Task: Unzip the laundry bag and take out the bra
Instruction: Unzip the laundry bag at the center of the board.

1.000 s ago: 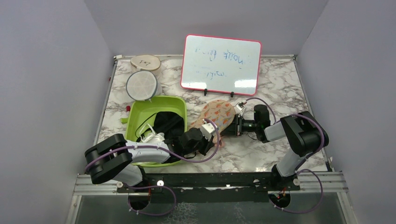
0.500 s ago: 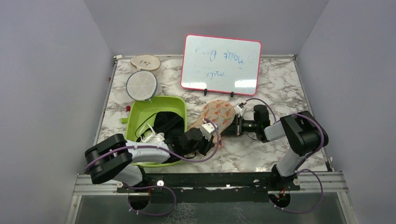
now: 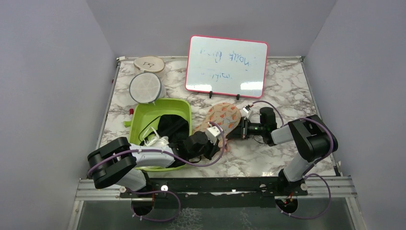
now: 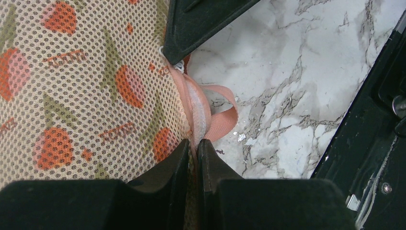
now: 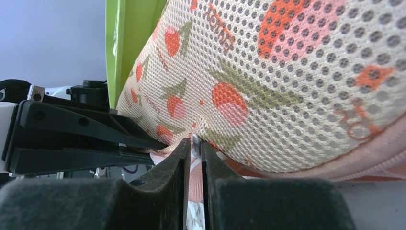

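I see the bag (image 3: 223, 116) lying on the table (image 3: 287, 91), just beside the green tub (image 3: 143, 115); my left gripper (image 4: 193, 143) is clenched on its pink edge seam; my right gripper (image 5: 193, 143) pinches the same edge, facing the left one.

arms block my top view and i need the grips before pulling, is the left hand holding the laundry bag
observer: yes, left wrist view shows the left hand shut on the pink edge seam of the laundry bag, beside a pink loop.
operator: and the right one
observer: the right hand is pinched on a small silvery piece at the bag's edge, likely the zip pull.
operator: zip open yet
observer: no gap shows in either wrist view.
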Robot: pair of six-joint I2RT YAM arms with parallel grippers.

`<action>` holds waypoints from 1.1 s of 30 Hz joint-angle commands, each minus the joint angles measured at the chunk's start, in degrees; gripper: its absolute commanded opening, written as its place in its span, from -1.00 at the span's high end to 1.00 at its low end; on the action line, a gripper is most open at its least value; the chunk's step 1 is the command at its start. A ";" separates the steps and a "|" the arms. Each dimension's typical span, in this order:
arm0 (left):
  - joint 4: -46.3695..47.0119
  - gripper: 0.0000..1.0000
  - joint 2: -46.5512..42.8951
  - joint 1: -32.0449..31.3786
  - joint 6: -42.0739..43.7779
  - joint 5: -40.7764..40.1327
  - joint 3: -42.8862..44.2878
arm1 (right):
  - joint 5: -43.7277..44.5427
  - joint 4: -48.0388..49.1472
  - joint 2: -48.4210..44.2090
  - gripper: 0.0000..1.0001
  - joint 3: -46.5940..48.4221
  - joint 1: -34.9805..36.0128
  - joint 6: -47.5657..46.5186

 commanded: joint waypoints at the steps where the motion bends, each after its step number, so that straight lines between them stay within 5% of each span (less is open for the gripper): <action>1: 1.13 1.00 -0.12 -0.23 -1.00 2.13 -0.12 | 2.51 -0.60 -0.28 0.80 1.45 0.36 0.03; 6: 1.10 1.00 -0.19 -0.25 -1.10 1.73 -0.31 | 4.65 -5.09 -2.24 0.97 1.23 0.36 -0.13; 18: 1.04 1.00 -0.25 -0.26 -0.92 0.93 -0.57 | 15.57 -19.91 -11.92 0.98 0.98 0.36 7.21; 24: 1.04 1.00 -0.27 -0.26 -0.94 2.17 -0.32 | 15.42 -13.85 -11.46 0.99 -0.17 0.42 14.74; 33: 1.11 1.00 0.13 -0.25 -1.10 2.12 0.05 | 13.28 -5.96 -7.87 0.98 -3.77 0.78 12.85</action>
